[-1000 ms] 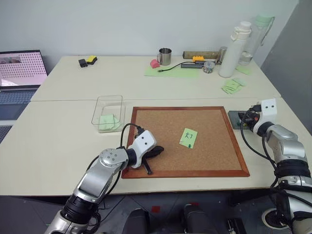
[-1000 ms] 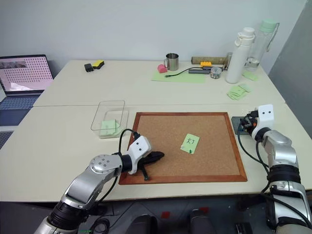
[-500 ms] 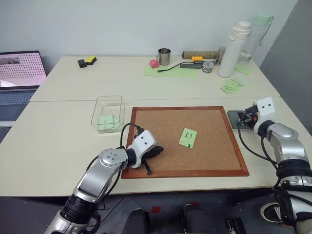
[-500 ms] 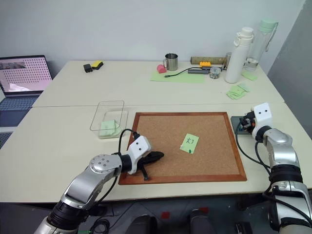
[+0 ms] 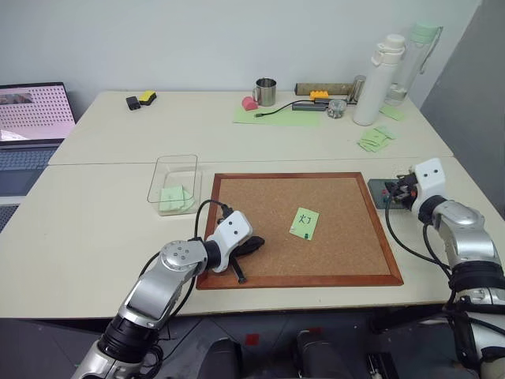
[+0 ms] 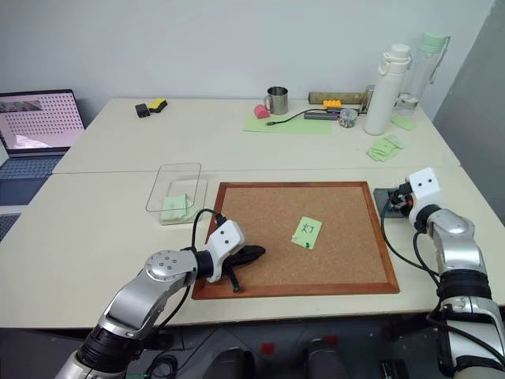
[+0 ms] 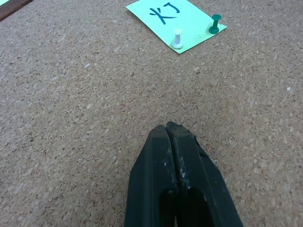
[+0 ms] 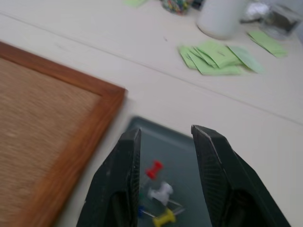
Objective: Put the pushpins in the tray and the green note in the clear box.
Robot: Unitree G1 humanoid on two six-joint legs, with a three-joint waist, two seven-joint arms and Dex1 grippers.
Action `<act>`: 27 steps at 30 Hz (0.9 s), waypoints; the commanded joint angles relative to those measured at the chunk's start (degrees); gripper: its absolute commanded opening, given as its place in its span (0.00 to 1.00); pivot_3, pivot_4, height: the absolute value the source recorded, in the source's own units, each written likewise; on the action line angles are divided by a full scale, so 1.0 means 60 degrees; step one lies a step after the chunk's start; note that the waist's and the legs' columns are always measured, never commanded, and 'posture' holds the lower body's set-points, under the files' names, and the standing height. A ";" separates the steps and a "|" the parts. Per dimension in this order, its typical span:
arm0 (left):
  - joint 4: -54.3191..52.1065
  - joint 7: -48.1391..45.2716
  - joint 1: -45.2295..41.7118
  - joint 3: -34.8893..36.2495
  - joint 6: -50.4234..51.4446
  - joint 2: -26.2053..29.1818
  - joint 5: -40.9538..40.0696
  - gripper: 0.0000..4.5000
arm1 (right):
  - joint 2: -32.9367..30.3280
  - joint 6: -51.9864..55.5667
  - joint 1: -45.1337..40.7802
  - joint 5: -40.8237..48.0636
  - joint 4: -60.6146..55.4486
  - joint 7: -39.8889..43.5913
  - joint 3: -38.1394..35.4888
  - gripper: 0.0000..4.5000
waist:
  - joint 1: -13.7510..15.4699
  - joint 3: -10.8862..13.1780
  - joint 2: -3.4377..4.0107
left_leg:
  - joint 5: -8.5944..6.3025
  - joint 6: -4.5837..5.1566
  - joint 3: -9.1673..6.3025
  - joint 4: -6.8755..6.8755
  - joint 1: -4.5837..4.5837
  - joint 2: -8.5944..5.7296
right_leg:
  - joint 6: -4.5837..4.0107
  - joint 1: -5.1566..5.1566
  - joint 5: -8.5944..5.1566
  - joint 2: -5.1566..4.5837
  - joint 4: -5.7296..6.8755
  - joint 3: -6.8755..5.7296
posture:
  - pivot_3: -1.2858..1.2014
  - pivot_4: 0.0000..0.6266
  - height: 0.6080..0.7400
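Hovering over the tray (image 8: 189, 151), my right gripper (image 8: 165, 137) has its jaws spread with nothing between them; red, white, yellow and blue pushpins (image 8: 158, 189) lie inside the tray, just beside the corkboard (image 5: 276, 237) frame. My left gripper (image 7: 169, 130) is held above the cork, jaws pressed together. The green note (image 7: 173, 19) sits on the board, pinned by a white and a green pin. The clear box (image 5: 175, 183) stands left of the board.
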 commanded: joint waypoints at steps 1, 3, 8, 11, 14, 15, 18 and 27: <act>0.0310 -0.0084 0.0430 -0.0326 0.0371 0.0191 0.0162 0.00 | 0.0190 0.1449 0.1468 0.1732 -0.3757 0.1228 0.0433 0.39 | 0.0014 -0.0003 0.0001 | 0.0000 0.0000 -0.0003 -0.0016 0.0012 0.0002 | 0.0003 0.0001 -0.0006 0.0001 0.0000 -0.0003 | 0.52 0.24 1.00; 0.0297 -0.0091 0.0484 -0.0323 0.0336 0.0203 0.0174 0.00 | 0.0304 0.1907 0.2085 0.1959 -0.4919 0.1245 0.0789 0.39 | 0.0025 -0.0005 0.0003 | 0.0000 0.0000 -0.0006 -0.0042 0.0026 0.0002 | 0.0000 0.0005 -0.0016 0.0002 0.0001 -0.0001 | 0.52 0.24 1.00; 0.0441 -0.0163 0.0325 -0.0353 0.0259 0.0173 0.0193 0.00 | 0.0928 0.1928 0.2818 0.1263 -0.5936 0.0690 0.1995 0.39 | 0.0004 -0.0010 -0.0002 | 0.0000 -0.0001 -0.0006 -0.0051 0.0037 0.0006 | -0.0015 0.0003 -0.0031 0.0002 -0.0001 0.0004 | 0.52 0.24 1.00; 0.0580 -0.0254 0.0143 -0.0379 0.0195 0.0187 0.0205 0.00 | 0.1268 0.1629 0.2797 0.0687 -0.5564 0.0381 0.2500 0.39 | 0.0011 -0.0010 -0.0004 | 0.0000 -0.0001 -0.0004 -0.0050 0.0039 0.0003 | -0.0016 0.0002 -0.0032 0.0002 -0.0002 0.0003 | 0.52 0.24 1.00; 0.0709 -0.0324 0.0025 -0.0394 0.0134 0.0211 0.0225 0.00 | 0.1551 0.1519 0.2686 0.0398 -0.5134 0.0217 0.2750 0.39 | 0.0029 -0.0015 -0.0011 | 0.0000 -0.0001 -0.0004 -0.0049 0.0039 0.0001 | -0.0018 0.0002 -0.0033 0.0001 -0.0002 0.0000 | 0.52 0.24 1.00; 0.0736 -0.0339 0.0001 -0.0391 0.0124 0.0212 0.0229 0.00 | 0.1618 0.1461 0.2661 0.0312 -0.5002 0.0195 0.2815 0.39 | 0.0035 -0.0015 -0.0011 | 0.0000 -0.0001 -0.0004 -0.0049 0.0039 0.0001 | -0.0019 0.0002 -0.0033 0.0001 -0.0001 -0.0001 | 0.52 0.24 1.00; 0.0790 -0.0364 -0.0058 -0.0392 0.0118 0.0209 0.0233 0.00 | 0.1756 0.1418 0.2627 0.0209 -0.4751 0.0182 0.2879 0.39 | 0.0059 -0.0015 -0.0011 | 0.0000 -0.0001 -0.0002 -0.0049 0.0039 0.0001 | -0.0023 0.0002 -0.0035 0.0001 0.0000 -0.0002 | 0.52 0.24 1.00; 0.0778 -0.0358 -0.0083 -0.0373 0.0156 0.0232 0.0217 0.00 | 0.1919 0.1452 0.2654 0.0261 -0.4567 0.0350 0.2825 0.19 | 0.0088 -0.0018 -0.0015 | 0.0000 -0.0001 -0.0003 -0.0049 0.0039 0.0002 | -0.0024 0.0002 -0.0036 0.0002 0.0001 -0.0003 | 0.52 0.24 1.00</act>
